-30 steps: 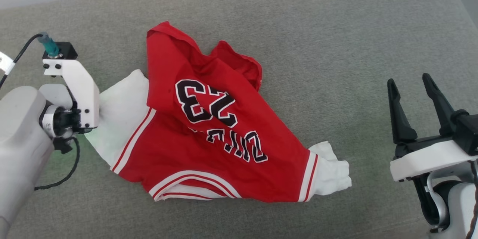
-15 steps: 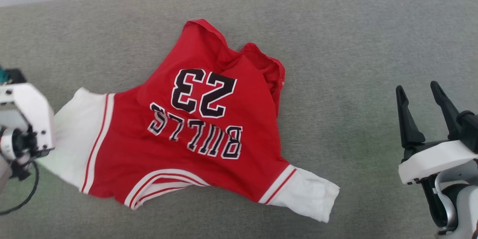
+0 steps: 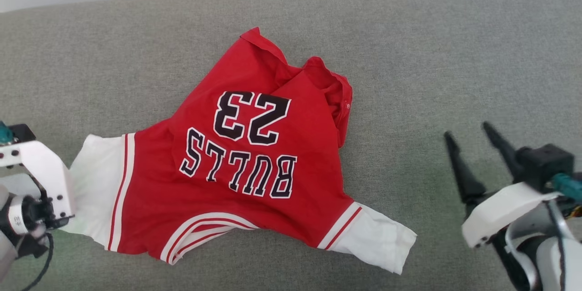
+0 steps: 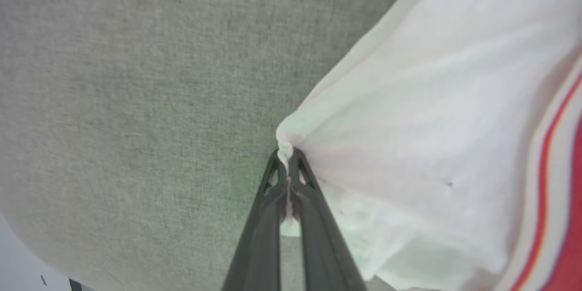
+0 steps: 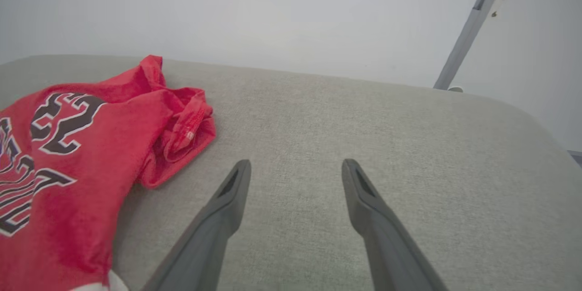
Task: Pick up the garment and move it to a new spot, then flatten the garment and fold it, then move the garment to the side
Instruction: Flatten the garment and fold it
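The garment (image 3: pixel 241 159), a red jersey with white sleeves and black "BULLS 23" lettering facing up, lies partly spread on the grey cushion. Its hem is bunched at the far side (image 5: pixel 182 127). In the left wrist view my left gripper (image 4: pixel 286 163) is shut on the edge of one white sleeve (image 4: pixel 432 145), with a pinch of cloth between the fingertips. That sleeve is drawn out toward the left of the head view (image 3: pixel 97 186). My right gripper (image 3: pixel 468 131) hovers open to the right of the garment, clear of it, its fingers (image 5: pixel 227 204) spread over bare cushion.
The grey fabric cushion (image 3: pixel 432 54) stretches wide on all sides, with a pale wall behind it. Its rounded far right corner (image 5: pixel 536 122) and a grey pole (image 5: pixel 473 22) stand beyond. The other white sleeve (image 3: pixel 382 241) lies near the front edge.
My left gripper shut on the white sleeve and pulled it leftward, spreading the jersey so the lettering lies flat. The right gripper moved left and tilted. The head camera shifted too.
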{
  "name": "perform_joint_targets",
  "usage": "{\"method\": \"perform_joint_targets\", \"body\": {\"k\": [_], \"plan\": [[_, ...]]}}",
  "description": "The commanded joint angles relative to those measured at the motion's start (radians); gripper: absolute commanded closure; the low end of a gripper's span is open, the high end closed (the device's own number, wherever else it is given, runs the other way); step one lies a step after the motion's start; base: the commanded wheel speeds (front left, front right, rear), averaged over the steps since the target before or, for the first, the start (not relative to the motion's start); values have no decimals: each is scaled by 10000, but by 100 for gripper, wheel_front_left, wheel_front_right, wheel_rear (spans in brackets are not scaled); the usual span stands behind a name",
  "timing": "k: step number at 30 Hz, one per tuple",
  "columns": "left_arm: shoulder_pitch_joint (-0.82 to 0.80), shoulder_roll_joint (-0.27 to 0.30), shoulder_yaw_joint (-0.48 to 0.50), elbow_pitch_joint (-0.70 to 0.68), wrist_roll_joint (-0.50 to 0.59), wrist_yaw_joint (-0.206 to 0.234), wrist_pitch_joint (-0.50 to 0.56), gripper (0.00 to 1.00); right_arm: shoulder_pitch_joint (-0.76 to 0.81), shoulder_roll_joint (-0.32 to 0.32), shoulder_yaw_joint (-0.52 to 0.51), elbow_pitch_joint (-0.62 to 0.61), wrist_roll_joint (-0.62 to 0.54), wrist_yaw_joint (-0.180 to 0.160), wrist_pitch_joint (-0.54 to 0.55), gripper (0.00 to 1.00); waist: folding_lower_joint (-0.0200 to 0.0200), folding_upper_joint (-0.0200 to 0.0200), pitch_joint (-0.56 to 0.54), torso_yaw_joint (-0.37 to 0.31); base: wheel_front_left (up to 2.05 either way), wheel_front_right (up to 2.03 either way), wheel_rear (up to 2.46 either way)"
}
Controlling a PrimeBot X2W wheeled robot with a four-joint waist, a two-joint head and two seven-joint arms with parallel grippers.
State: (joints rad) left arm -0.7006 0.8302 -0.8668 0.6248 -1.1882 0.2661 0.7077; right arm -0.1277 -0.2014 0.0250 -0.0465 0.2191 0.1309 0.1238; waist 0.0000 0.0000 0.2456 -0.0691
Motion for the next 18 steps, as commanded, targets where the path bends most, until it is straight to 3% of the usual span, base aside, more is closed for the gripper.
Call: {"method": "perform_joint_targets", "body": {"k": [1,8,14,18], "plan": [[460,-35,-72,-206,-142,99,50,100,217,-194,370,-40,262,-3,290,0,0,0,-63,15,0,0,0],[888,84,-38,-1020,-319,407,40,100,790,-1259,1935,-566,1644,-3,2455,0,0,0,-262,38,0,0,0],[1020,72,-48,-1506,-294,604,29,100,1326,-1923,2597,-1575,2783,-2,5005,0,0,0,-349,144,0,0,0],[902,-33,-91,-1773,-200,662,27,100,1247,-2171,2903,-2047,3019,-2,6124,0,0,0,-281,328,0,0,0]]}}
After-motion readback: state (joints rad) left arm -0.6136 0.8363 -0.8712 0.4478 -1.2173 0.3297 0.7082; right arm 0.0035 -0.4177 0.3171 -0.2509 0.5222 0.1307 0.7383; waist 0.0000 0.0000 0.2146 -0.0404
